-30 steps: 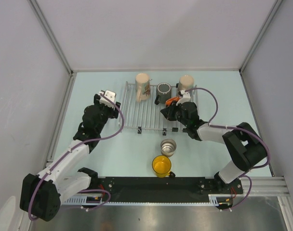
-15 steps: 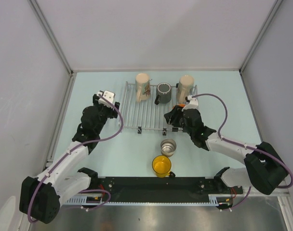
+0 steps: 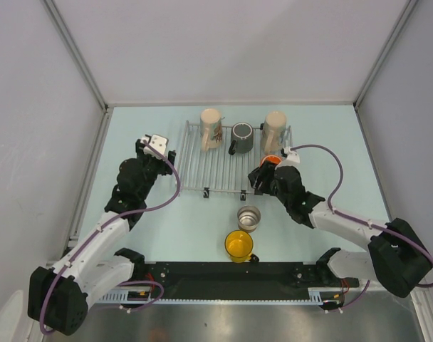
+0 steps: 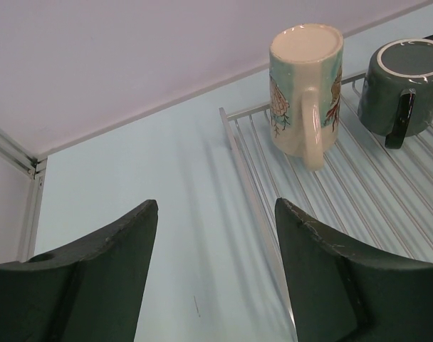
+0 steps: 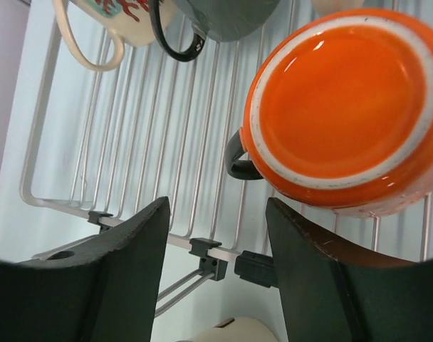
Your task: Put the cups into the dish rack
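Two cups are left to load: the yellow cup [image 3: 239, 246] and, beyond it, the steel cup [image 3: 249, 217] stand on the table behind the right gripper [image 5: 216, 206]. Its fingers are spread and grasp nothing. Just ahead of them the orange cup [image 5: 345, 107] sits upside down on the rack [image 5: 131, 128], handle toward the fingertips; this placement still needs adjusting. The next move calls for closing the right gripper at the orange cup again to adjust it. Bare wires lie open left of the fingers. The left gripper [image 4: 215, 206] is released and empty beside the rack's left edge; ahead of it stand the patterned cup [image 4: 305, 78] and dark cup [image 4: 405, 78].
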